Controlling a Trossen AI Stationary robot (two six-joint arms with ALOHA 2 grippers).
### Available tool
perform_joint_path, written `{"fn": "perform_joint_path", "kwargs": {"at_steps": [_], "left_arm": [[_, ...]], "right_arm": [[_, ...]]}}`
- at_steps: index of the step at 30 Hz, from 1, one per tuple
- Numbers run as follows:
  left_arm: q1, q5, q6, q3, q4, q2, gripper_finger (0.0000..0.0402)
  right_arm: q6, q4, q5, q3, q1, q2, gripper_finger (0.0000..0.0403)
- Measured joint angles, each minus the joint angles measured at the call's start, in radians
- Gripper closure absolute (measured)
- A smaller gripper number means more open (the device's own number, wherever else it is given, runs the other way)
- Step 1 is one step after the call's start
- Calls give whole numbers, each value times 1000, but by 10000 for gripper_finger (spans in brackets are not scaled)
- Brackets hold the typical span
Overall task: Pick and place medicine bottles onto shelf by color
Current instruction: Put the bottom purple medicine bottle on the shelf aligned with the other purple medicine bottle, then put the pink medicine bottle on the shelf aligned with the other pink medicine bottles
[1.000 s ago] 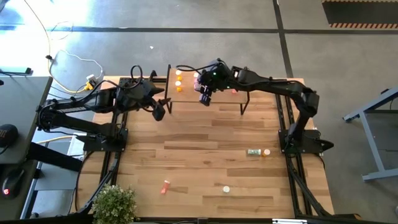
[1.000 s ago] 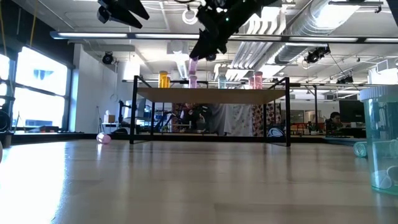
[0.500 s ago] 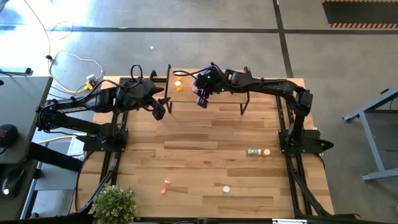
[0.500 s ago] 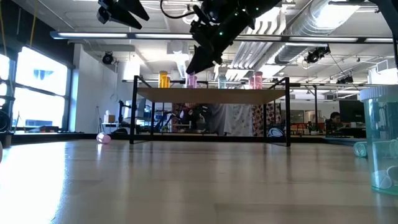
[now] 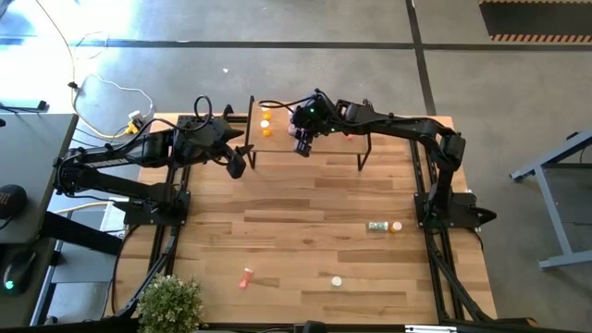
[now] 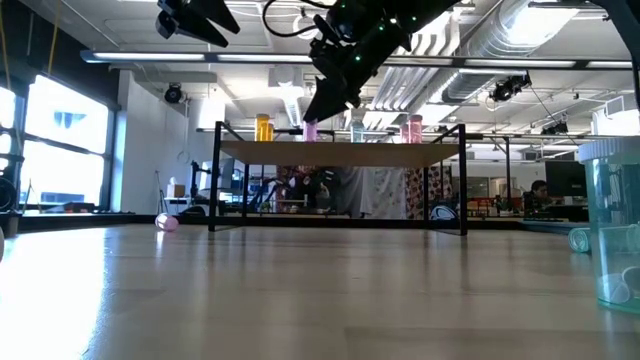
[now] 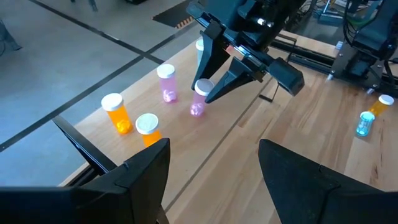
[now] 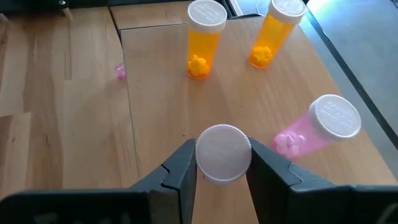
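The shelf [image 5: 324,148] is a light-wood board on black legs at the table's far side. Two orange bottles [image 8: 200,37] [image 8: 273,31] and a pink bottle [image 8: 317,127] stand on its left part. My right gripper [image 8: 222,168] is over the shelf beside them, shut on another pink bottle [image 7: 197,101] with a white cap. My left gripper [image 7: 214,168] hangs open and empty above the table off the shelf's left end [image 5: 236,165]. My right gripper pinches the pink bottle's top end, at its white cap [image 8: 222,152], between its two fingers. The fingers slant down from the table's right side. The bottle stands upright with its base [image 7: 196,112] at the shelf board; whether it rests there I cannot tell.
More bottles stand on the shelf toward its right [image 6: 411,128]. A pink bottle [image 6: 167,222] lies on the table left of the shelf. A teal bottle [image 5: 376,226], an orange one [image 5: 396,226] and a red one [image 5: 246,277] lie nearer, and another teal bottle with a white cap [image 5: 337,280] stands there. A plant [image 5: 171,301] stands at the near left corner.
My right gripper has come down onto the shelf's left part with the pink bottle, which has stayed upright and now sits level with the standing bottles.
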Motion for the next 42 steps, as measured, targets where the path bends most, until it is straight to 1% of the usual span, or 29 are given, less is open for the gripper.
{"fn": "perform_joint_path", "kwargs": {"at_steps": [6,15,28,35,42], "left_arm": [[0,0,0,0,0,0,165],[0,0,0,0,0,0,165],[0,0,0,0,0,0,165],[0,0,0,0,0,0,165],[0,0,0,0,0,0,165]], "right_arm": [[1,0,-2,0,0,0,294],[-4,7,6,0,0,0,269],[-3,27,8,0,-15,0,246],[-3,28,8,0,-19,0,242],[0,4,8,32,-19,-2,242]]}}
